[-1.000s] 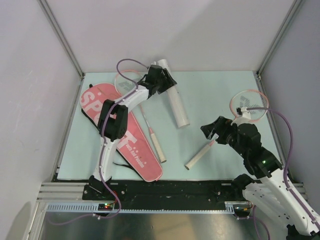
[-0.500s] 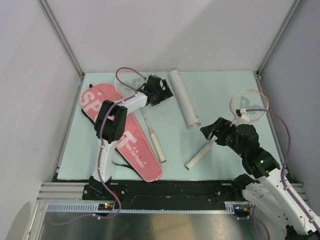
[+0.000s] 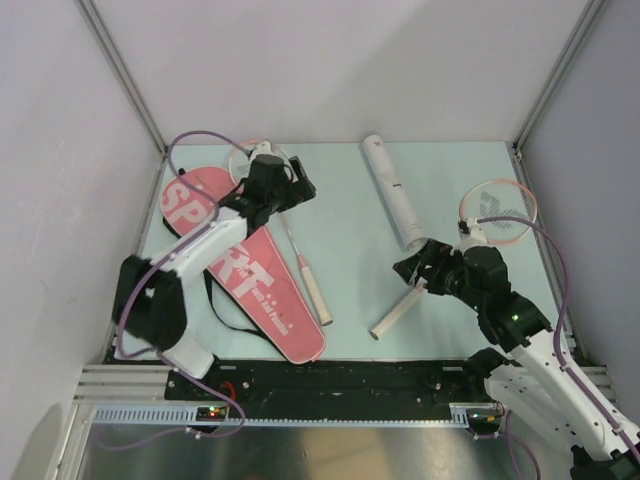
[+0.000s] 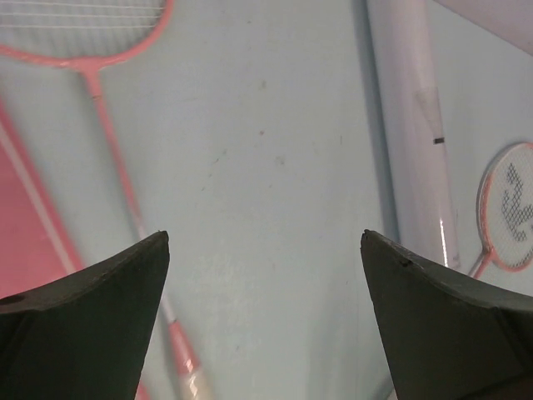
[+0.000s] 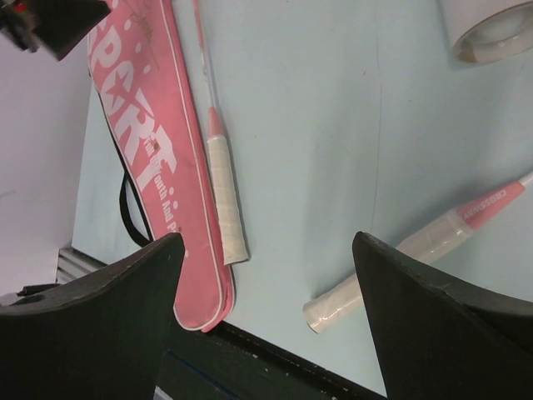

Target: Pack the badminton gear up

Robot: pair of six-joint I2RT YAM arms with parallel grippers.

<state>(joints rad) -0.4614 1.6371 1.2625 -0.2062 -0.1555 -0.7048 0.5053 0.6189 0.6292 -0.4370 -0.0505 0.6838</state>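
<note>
One table [image 3: 350,300]: pale green top, flat, carrying all the gear below.
Two arms: bolted at the near edge, left one [image 3: 190,255] reaching over the bag toward the back, right one [image 3: 520,325] bent inward toward the middle.
Bag [image 3: 255,290]: pink, racket-shaped, lettered "SPORT", flat on the left side of the table, wide end at the back, narrow end at the near edge; black strap [image 5: 129,208] looped out along its left side.
Tube [image 3: 395,205]: long, white, lying slanted at the back centre, well apart from the bag, near end just beyond the right claw.
Left racket [image 3: 296,240]: pink rim at the back left, partly hidden under the left claw; thin shaft running toward the near edge; pale handle just beside the bag's right edge.
Right racket [image 3: 498,212]: pink rim near the right edge, pale handle pointing to the near centre, shaft passing beneath the right claw.
Left claw [image 3: 300,188]: wide open, gripping nothing, hovering over bare table between the left racket's shaft and the tube.
Right claw [image 3: 415,270]: wide open, gripping nothing, poised above the right racket's handle end.
</note>
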